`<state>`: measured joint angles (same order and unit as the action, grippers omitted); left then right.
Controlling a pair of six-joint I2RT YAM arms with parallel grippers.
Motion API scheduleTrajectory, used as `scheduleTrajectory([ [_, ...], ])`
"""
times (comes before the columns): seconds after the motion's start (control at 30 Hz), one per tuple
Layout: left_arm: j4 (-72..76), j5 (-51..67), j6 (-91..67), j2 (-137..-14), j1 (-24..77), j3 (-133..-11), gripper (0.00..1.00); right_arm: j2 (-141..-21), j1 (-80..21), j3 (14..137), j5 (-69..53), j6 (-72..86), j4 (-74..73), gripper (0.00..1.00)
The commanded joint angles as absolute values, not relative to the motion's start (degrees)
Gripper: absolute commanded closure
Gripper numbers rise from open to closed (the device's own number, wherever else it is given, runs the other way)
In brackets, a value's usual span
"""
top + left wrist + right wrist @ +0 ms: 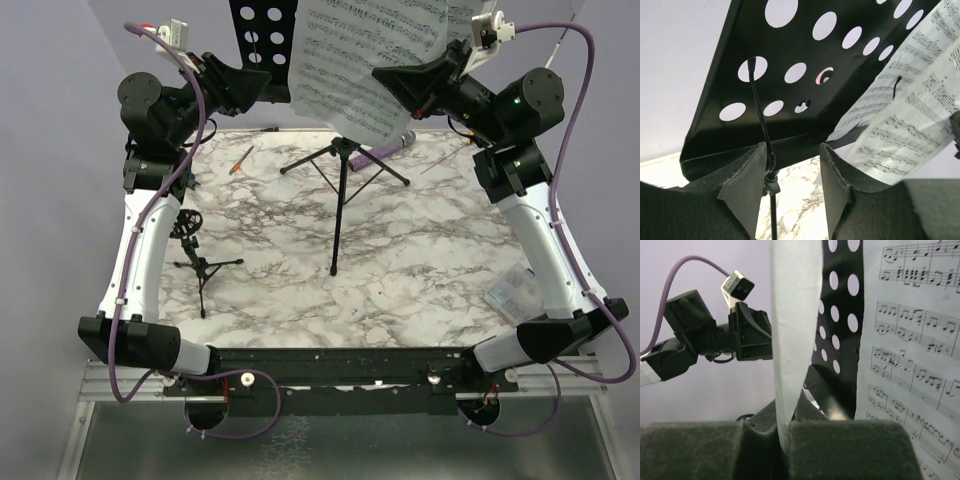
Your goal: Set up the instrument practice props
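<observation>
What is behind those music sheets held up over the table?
The music stand's perforated black desk stands behind the sheet-music pages. A purple microphone peeks out below them; a small part of it is covered.

Black-and-white arms (145,250), purple cables (204,100).

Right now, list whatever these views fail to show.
- Microphone: top view, partly hidden behind the sheets.
- Desk: its top is cut off by the frame edge in the top view.
- Left hand: wrist view doesn't show whether it touches the desk lip.
- Box: top view, contents too small.
- Right hand: wrist view shows the gripped page edge-on, print unreadable.
</observation>
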<state>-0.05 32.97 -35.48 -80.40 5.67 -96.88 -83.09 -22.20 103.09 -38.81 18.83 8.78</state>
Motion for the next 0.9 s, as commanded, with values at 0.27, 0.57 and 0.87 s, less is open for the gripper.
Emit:
scheduleTrajectory([
  [0.27,9.56,36.53,-42.31,-82.23,5.28,-95.09,0.58,-91.22,-23.23,114.00,-36.93,19.10,9.51,1.00],
  [0.57,9.54,35.41,-42.54,-82.20,5.03,-94.13,0.69,-95.92,-25.18,120.10,-35.65,17.37,7.63,1.00],
  [0.87,9.33,33.58,-41.52,-80.31,4.79,-90.90,0.81,-97.86,-29.14,122.01,-27.19,11.34,4.90,1.00],
])
